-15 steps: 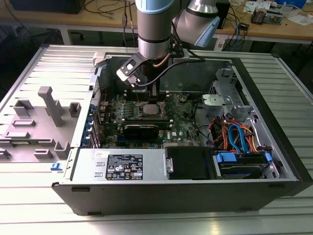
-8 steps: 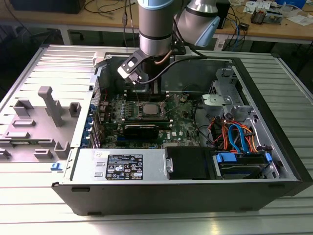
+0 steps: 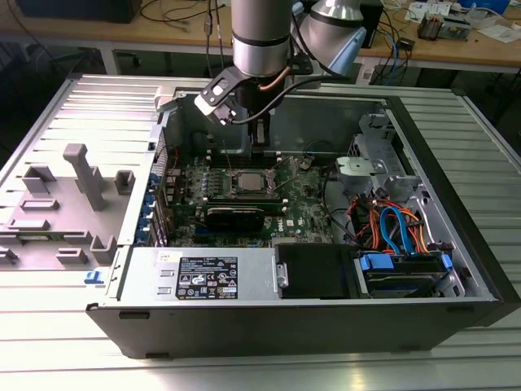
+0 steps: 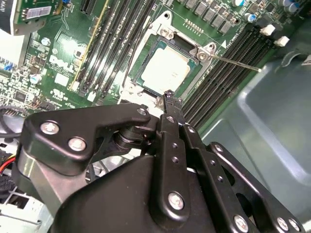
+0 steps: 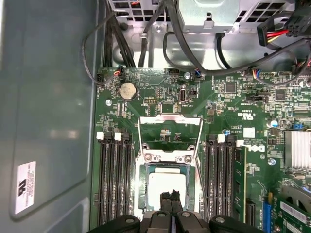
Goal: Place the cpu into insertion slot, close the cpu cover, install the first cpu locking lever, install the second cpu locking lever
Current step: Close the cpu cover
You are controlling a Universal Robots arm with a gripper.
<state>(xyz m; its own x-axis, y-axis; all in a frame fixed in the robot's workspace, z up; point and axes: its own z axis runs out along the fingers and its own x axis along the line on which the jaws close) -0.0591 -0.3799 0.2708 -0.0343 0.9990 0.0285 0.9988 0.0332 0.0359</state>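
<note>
CPU [image 5: 166,187] lies seated in the insertion slot [image 5: 193,187], CPU cover [image 5: 170,119] swung open beyond it, and the gripper [image 5: 171,195], fingertips pressed together and empty, hovers just over the CPU; closing well probably means nudging the cover's raised edge down gently, clear of the lever [image 4: 235,61].

The room is bright, and the light comes from above. The table [image 3: 49,342] looks pale and shiny, but inside the computer case [image 3: 326,122] it is darker. In the second wrist view the cpu [image 4: 165,70] glares almost white.
</note>
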